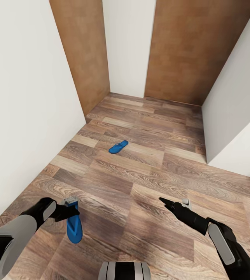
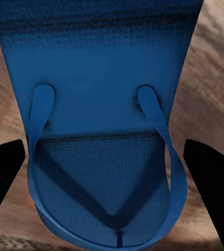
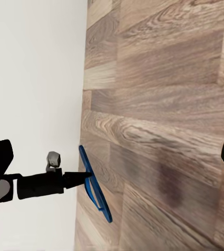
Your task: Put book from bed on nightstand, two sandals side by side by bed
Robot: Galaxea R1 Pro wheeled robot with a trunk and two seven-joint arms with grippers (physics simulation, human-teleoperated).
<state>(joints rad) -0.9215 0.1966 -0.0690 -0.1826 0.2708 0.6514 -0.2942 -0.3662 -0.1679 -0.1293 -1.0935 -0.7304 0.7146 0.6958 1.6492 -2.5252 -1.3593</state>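
Observation:
A bright blue sandal [image 1: 74, 229] hangs a little above the wood-plank floor [image 1: 148, 171], with my left gripper [image 1: 72, 209] shut on its upper end. In the left wrist view its sole and thong straps [image 2: 107, 130] span the space between the two dark fingers [image 2: 2, 178]. The right wrist view shows that sandal [image 3: 95, 191] edge-on at the tip of my left arm, beside a white wall. The second sandal [image 1: 118, 146] lies flat on the floor further ahead, apart from both arms. My right gripper [image 1: 165, 201] hovers open over bare floor at the right. Bed, book and nightstand are out of view.
White walls [image 1: 27, 101] close in on the left and on the right [image 1: 233, 105]. Two tall brown wooden panels [image 1: 194, 46] stand at the far end with a white strip between them. The floor between the walls is open planking.

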